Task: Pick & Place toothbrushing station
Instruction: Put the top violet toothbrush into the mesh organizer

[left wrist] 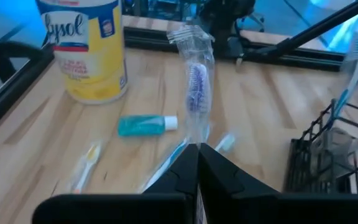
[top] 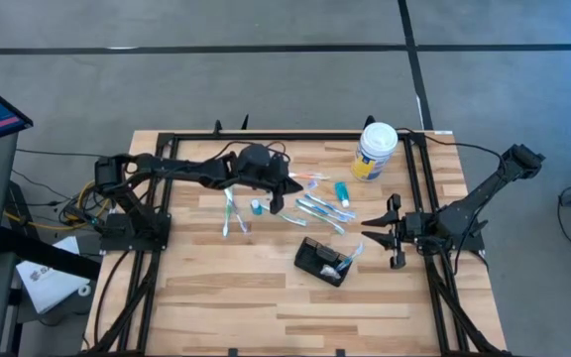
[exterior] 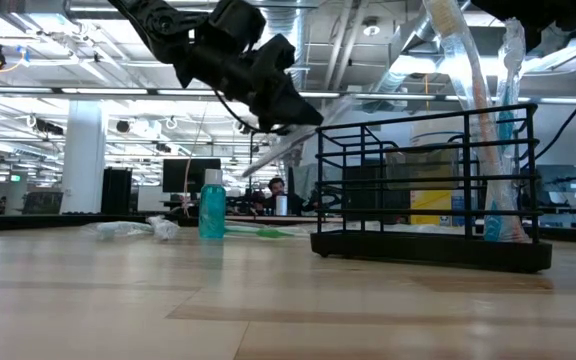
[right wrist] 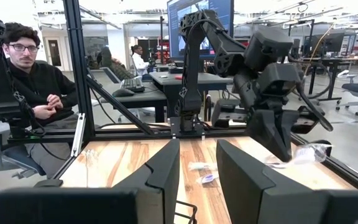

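1. Butcher-block planks make up the table [top: 216, 297], framed by black rails. From my high view, the toothbrushing station [top: 323, 262], a small black wire box, sits with a wrapped brush or two standing in it. My left gripper [top: 277, 193] hangs up-table of the station, over the scattered toothbrushes [top: 317, 210]; the right gripper [top: 383, 231] waits just beside the station, toward the right rail. The yellow-labelled tub [top: 375, 151] stands well beyond the station.

2. Low view: the station [exterior: 428, 190] reads as thin black bars on a flat base, with brushes rising out of its top. The left gripper [exterior: 293, 115] hovers above the table beside it, pinching a clear-wrapped toothbrush [exterior: 288, 140]. A teal bottle [exterior: 212, 205] stands farther off.

3. Left wrist view: my fingers are pressed together on a crinkly clear sleeve with a purple-bristled toothbrush [left wrist: 196, 87] inside. The station [left wrist: 334, 152] shows at the edge.

4. Right wrist view: my two dark fingers [right wrist: 160, 177] stand apart, gripping nothing. A person [right wrist: 33, 81] sits beyond the table.
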Motion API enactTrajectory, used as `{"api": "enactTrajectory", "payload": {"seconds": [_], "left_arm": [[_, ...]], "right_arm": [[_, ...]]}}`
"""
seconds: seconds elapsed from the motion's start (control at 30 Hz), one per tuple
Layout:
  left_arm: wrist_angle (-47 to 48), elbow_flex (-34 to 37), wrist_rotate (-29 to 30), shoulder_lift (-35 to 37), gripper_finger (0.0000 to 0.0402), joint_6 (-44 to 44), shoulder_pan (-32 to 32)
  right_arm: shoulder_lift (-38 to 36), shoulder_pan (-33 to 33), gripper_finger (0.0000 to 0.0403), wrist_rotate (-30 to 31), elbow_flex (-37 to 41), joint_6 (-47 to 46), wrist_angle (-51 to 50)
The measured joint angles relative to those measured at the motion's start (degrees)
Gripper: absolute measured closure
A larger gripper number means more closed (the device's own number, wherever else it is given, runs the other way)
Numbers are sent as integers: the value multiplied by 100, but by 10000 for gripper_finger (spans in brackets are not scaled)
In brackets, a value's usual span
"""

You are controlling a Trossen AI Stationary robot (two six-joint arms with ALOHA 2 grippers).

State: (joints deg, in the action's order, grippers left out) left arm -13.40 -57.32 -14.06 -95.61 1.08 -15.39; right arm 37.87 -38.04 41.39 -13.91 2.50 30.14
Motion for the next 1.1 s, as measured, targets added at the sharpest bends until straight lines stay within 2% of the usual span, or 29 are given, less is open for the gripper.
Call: {"api": "enactTrajectory", "payload": {"seconds": [0.27,0.5,0.83,1.1], "left_arm": [[-504,0,-40,0,400,-8,357],[-1259,0,-886,0,400,-174,536],[-1821,0,-991,0,400,-166,963],[-3974,768,-1168,0,400,-564,1217]], "right_arm": [[2,-1,305,0,0,1,-145],[2,0,305,0,0,0,-143],[0,-1,305,0,0,0,-141],[1,-2,305,0,0,0,-141]]}}
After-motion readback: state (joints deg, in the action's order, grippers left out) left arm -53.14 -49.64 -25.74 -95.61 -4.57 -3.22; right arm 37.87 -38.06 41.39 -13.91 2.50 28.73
